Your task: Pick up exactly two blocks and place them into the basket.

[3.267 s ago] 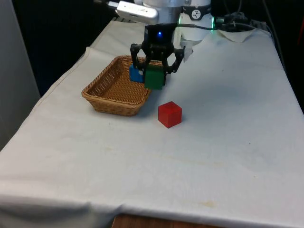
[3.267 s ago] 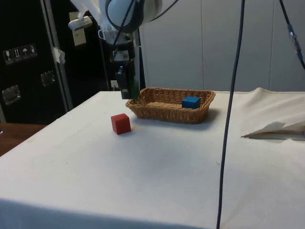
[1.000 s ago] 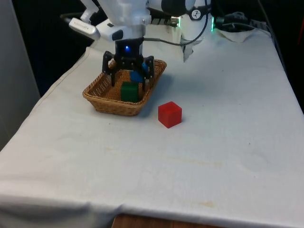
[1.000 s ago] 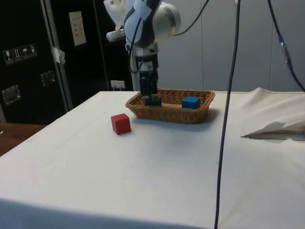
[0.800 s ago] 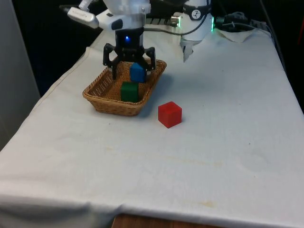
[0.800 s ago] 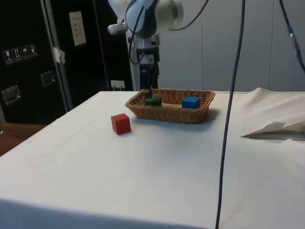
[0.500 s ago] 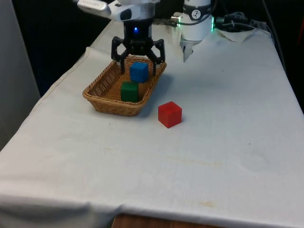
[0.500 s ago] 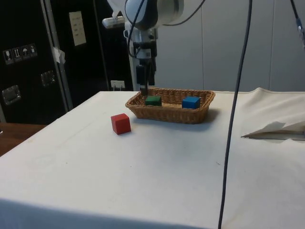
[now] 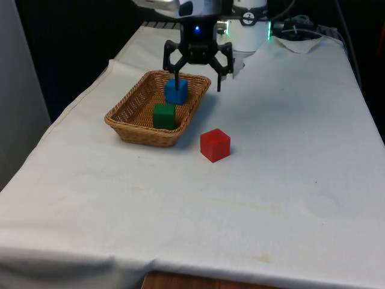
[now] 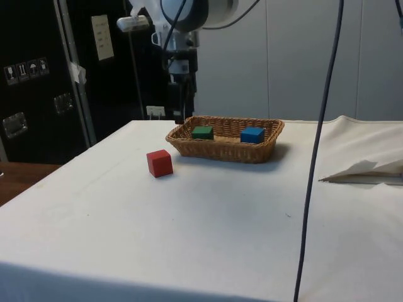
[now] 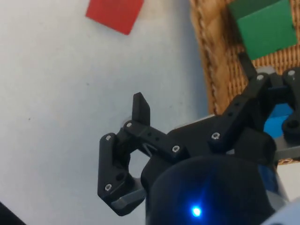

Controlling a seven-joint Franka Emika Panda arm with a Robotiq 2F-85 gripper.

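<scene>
My jaws (image 9: 197, 77) hang wide and empty at the frame's upper middle. The green block (image 9: 163, 115) and blue block (image 9: 176, 91) lie in the basket (image 9: 129, 129); I judge placing done, so the red block (image 9: 215, 144) stays on the bench (image 9: 289, 198).

A white cloth (image 9: 271, 180) is spread over the table. Beyond the cloth, dark cabinets (image 10: 38, 75) and pale wall panels (image 10: 277, 56) are seen.

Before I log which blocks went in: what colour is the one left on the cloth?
Red: the block sits on the cloth beside the basket, clearest in the front view.
</scene>
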